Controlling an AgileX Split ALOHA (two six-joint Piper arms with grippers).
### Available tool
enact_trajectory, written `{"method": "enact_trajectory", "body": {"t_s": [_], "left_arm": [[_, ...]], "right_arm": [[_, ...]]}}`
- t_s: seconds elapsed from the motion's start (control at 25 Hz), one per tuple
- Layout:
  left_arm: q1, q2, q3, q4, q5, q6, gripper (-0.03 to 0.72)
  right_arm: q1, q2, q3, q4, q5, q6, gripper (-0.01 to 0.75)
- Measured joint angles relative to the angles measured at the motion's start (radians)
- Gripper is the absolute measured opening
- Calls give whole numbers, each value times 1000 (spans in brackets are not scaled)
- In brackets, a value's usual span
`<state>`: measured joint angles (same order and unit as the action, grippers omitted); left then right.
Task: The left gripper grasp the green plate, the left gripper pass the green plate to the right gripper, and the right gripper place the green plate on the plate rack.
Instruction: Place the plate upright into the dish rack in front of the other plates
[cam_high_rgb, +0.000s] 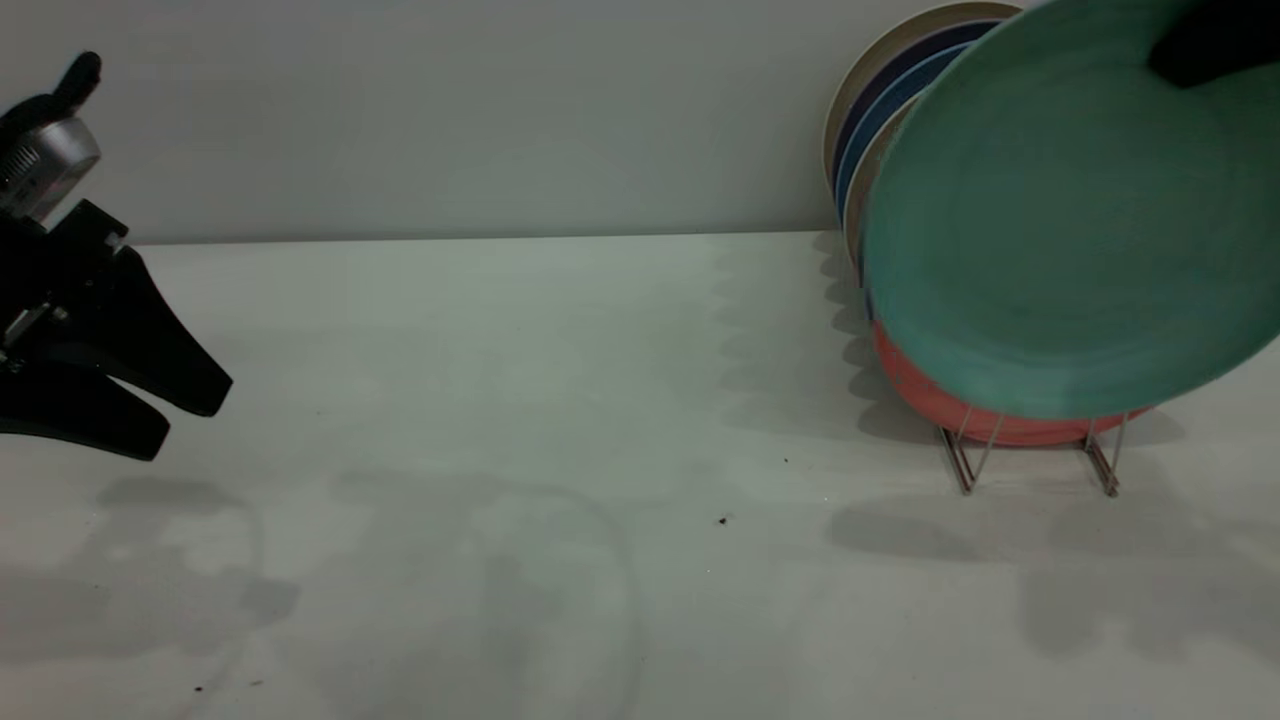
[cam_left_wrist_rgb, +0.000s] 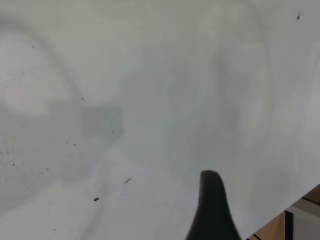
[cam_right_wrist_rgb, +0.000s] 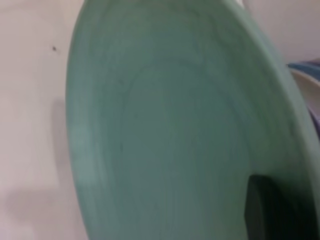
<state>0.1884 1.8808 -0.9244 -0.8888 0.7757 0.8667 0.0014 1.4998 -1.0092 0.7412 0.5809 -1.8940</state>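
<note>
Green plate nearly home, but it could bump or slip

Near the front, the wire plate rack (cam_high_rgb: 1030, 455) shows only its low feet, with the pink plate (cam_high_rgb: 960, 408) standing in it. Just above hangs the green plate (cam_high_rgb: 1060, 220), tilted, pinched at its top edge by the right gripper (cam_high_rgb: 1205, 45). If it comes down crooked it may knock the pink plate or miss a slot, and a thin edge grip could let it slide. Further back stand more plates (cam_high_rgb: 880, 110). Far off, the left gripper (cam_high_rgb: 150, 415) waits with fingers apart, holding nothing
</note>
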Motion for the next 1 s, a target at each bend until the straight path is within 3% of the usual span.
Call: {"method": "enact_trajectory", "body": {"t_s": [0.28, 1.0], "left_arm": [[0, 0, 0, 1, -19, 2, 568], [0, 0, 0, 1, -38, 2, 568]], "right_arm": [[0, 31, -75, -129, 7, 82, 72], [0, 114, -149, -160, -99, 56, 71]]}}
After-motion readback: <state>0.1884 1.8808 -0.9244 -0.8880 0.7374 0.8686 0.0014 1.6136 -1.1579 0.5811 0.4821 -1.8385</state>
